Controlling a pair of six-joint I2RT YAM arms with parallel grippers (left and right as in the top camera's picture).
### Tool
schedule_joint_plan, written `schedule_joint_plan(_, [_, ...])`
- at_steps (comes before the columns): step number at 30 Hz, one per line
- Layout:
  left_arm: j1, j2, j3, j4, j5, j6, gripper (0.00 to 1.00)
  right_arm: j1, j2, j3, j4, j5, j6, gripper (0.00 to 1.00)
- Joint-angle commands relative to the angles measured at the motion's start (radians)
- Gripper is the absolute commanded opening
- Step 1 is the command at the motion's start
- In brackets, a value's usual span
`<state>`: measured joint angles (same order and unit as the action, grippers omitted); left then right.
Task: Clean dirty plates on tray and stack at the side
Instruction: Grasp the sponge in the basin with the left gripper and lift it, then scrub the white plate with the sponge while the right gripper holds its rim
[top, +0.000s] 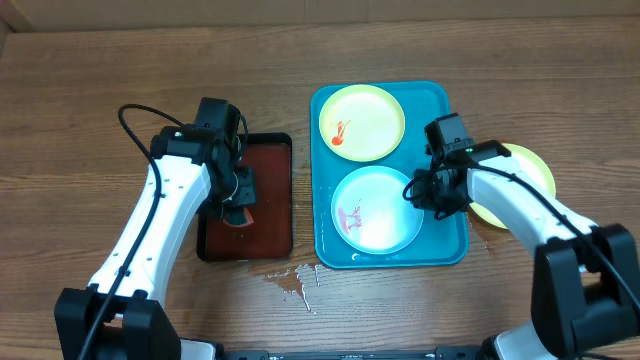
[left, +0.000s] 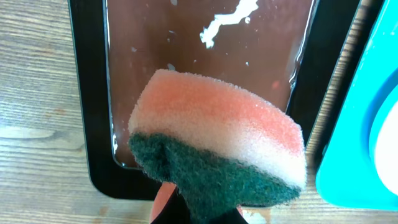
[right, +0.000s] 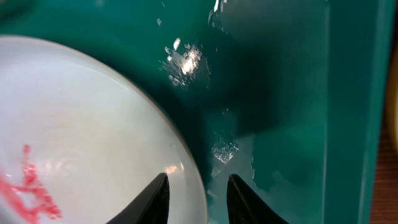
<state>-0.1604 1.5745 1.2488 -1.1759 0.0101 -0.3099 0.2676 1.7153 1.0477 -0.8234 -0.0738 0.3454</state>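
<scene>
Plates are sitting in two places: the upper yellow-green plate (top: 362, 122) and the blue-white plate (top: 377, 208), both sauce-smeared, inside the turquoise tray (top: 321, 160), and the second yellow-green plate (top: 535, 165) just beside it on the table (top: 100, 80). The right gripper (right: 198, 200) is reaching down, jaws slightly parted, straddling the blue-white plate's rim. The left gripper (top: 237, 210) is bending over the black tray (left: 93, 124), pinching a sponge (left: 217, 143).

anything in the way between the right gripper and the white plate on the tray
Nothing visible. The right gripper is at the white plate, its rim between the open jaws: one over the plate, one over the bare tray.
</scene>
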Motion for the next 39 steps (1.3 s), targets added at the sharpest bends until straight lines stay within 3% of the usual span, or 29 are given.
schedule_joint_plan(1, [-0.004,-0.039,0.054,-0.011,-0.002,0.027,0.04,-0.021,0.032,-0.048,0.044,-0.043,-0.016,0.31])
schedule_joint_plan(10, [-0.004,-0.054,0.105,-0.017,0.009,0.026,0.04,-0.01,0.035,-0.099,0.111,-0.12,-0.039,0.04])
schedule_joint_plan(21, [-0.061,-0.053,0.105,0.006,0.005,0.025,0.04,0.002,0.035,-0.099,0.125,-0.122,-0.04,0.04])
schedule_joint_plan(26, [-0.082,-0.043,0.104,0.026,-0.1,-0.021,0.04,0.002,0.035,-0.099,0.123,-0.122,-0.04,0.04])
schedule_joint_plan(39, [-0.084,0.076,0.104,0.003,-0.091,-0.083,0.04,0.002,0.035,-0.099,0.113,-0.122,-0.039,0.04])
